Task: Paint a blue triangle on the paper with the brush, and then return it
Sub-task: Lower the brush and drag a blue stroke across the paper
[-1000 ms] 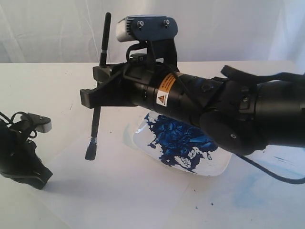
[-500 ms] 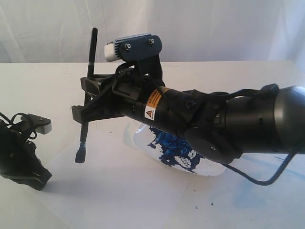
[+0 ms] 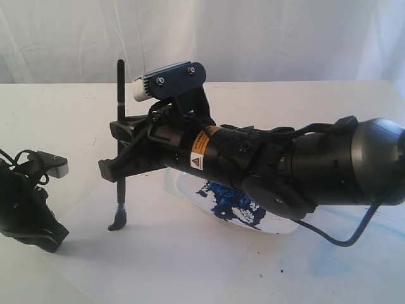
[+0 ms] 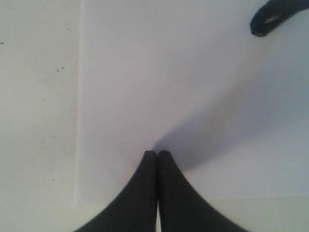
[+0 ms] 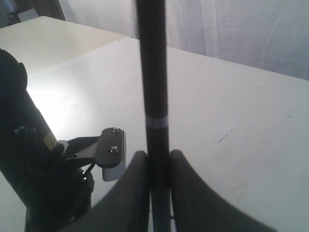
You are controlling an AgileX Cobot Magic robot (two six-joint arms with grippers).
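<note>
My right gripper (image 3: 115, 151) reaches across from the right and is shut on the brush (image 3: 120, 126), holding its black handle upright. The dark blue bristles (image 3: 117, 221) bend against the white paper (image 3: 164, 253). In the right wrist view the handle (image 5: 153, 72) stands clamped between the fingers of that gripper (image 5: 158, 157). At the paper's left edge, my left gripper (image 3: 54, 235) rests shut and holds nothing. Its wrist view shows the closed gripper (image 4: 157, 153) on the paper (image 4: 159, 87) and the bristle tip (image 4: 270, 17). No blue triangle shows on the paper.
A white square dish (image 3: 288, 223) with a dark blue paint blob (image 3: 231, 201) lies under the right arm. Faint pale blue smears (image 3: 342, 253) mark the off-white table (image 3: 57, 114) at the right. A white curtain hangs behind.
The right gripper has carried the brush leftward and lowered it. The bristles, earlier hanging above the sheet, now press on the paper. The left gripper has not moved.
</note>
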